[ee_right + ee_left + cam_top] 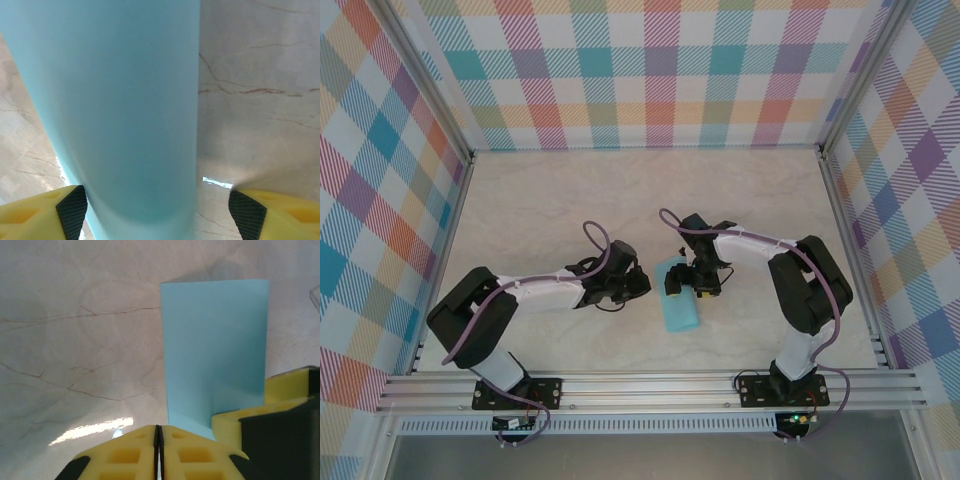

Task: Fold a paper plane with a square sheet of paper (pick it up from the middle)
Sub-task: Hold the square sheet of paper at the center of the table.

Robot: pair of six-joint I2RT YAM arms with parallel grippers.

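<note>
The light blue sheet of paper [679, 305] lies on the table folded into a narrow strip, between the two arms. My left gripper [642, 283] is just left of the strip's far end, shut, with nothing between its fingers [140, 452]. In the left wrist view the paper [215, 355] runs away from me, beside my shut left gripper [158, 440]. My right gripper [691, 281] stands over the strip's middle, open. The paper [115, 110] rises blurred between its two fingertips [70, 210], leaving a gap on the right side of the right gripper [157, 212].
The table [540, 210] is pale marble, walled by checked panels with aluminium posts [850, 200]. A metal rail [650, 385] runs along the near edge where both arms are bolted. The right gripper's yellow finger [287, 400] crowds the right of the left wrist view.
</note>
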